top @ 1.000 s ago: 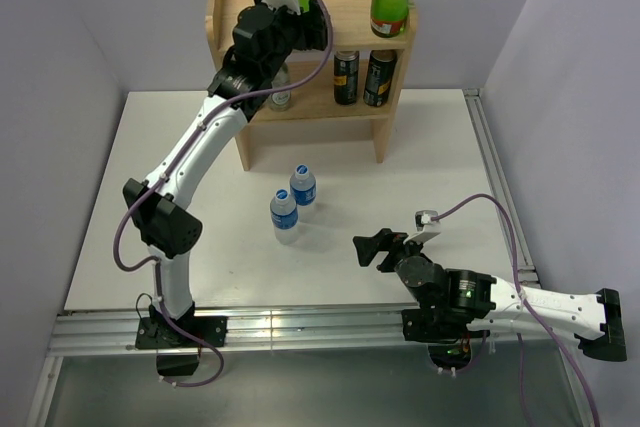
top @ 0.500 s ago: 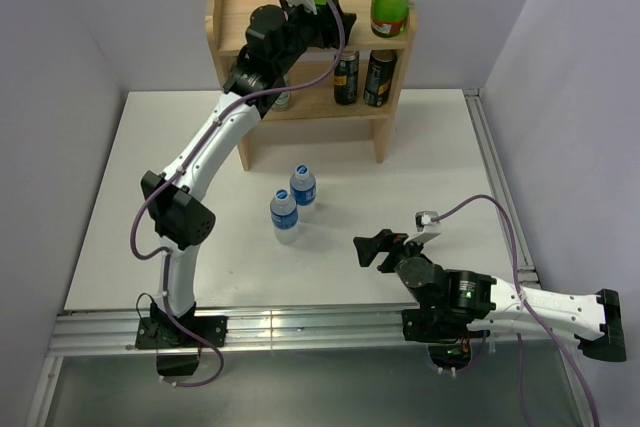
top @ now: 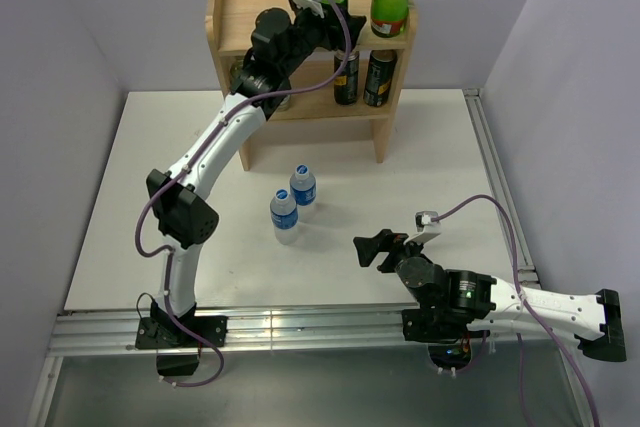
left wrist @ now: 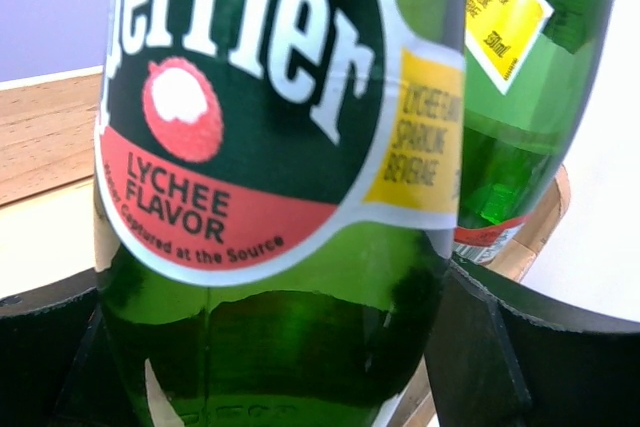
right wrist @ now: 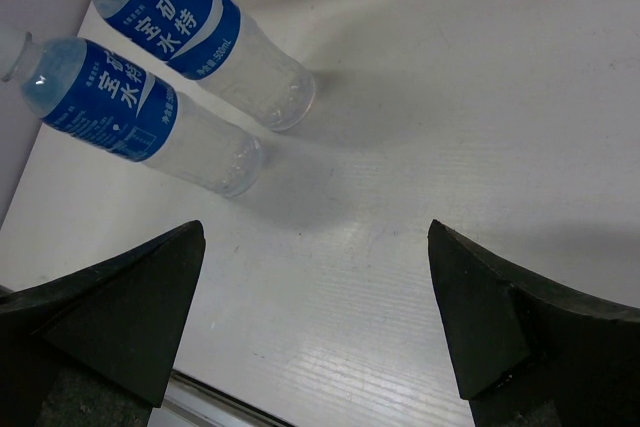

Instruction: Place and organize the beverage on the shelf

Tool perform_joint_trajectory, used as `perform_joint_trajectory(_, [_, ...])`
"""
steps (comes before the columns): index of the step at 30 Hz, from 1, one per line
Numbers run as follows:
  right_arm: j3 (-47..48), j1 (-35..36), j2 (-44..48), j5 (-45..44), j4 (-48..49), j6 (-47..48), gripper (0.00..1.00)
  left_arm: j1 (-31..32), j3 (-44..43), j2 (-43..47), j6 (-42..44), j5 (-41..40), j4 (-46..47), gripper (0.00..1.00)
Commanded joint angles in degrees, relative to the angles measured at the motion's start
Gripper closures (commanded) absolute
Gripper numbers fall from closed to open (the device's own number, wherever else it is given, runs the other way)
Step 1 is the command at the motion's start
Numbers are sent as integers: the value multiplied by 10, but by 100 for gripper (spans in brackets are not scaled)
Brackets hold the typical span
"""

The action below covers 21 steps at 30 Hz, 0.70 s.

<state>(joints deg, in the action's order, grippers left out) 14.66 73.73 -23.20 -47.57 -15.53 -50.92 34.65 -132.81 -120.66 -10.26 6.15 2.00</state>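
Two fingers of the left tool (left wrist: 275, 347) are clamped on the lower body of a green bottle (left wrist: 260, 147), which fills the gap between them. The tool holds it upright over the top board of the shelf (top: 236, 19). Whether its base touches the wood cannot be told, since the bottom is out of sight. Just beside the tool, on its right, a second green bottle (left wrist: 520, 77) stands at the rim of the same board, close to the held one. Below the tool, on the lower tier, two dark cans (top: 346, 77) (top: 379, 77) stand side by side.

Farther out, well apart from the left tool, two water bottles (top: 303, 185) (top: 284, 215) stand together on the tabletop (top: 150, 147). The right tool (top: 368, 250) hangs low near them with its jaws spread wide and nothing in them.

By my reading, the task is more than half done. One green bottle and both cans are shelved, and the held bottle is at its spot but not released. Both water bottles are left to carry over.
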Motion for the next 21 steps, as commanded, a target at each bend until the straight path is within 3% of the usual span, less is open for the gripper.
perform_joint_trajectory(1, [0, 4, 1, -18, 7, -1, 0, 20, 50, -25, -45, 50, -117, 11])
perform_joint_trajectory(11, [-1, 4, 3, -18, 7, -1, 1, 20, 76, 2, -20, 12, -132, 11])
perform_joint_trajectory(21, [-2, 4, 4, -16, 7, -1, 0, 16, 162, 65, 3, -59, -123, 11])
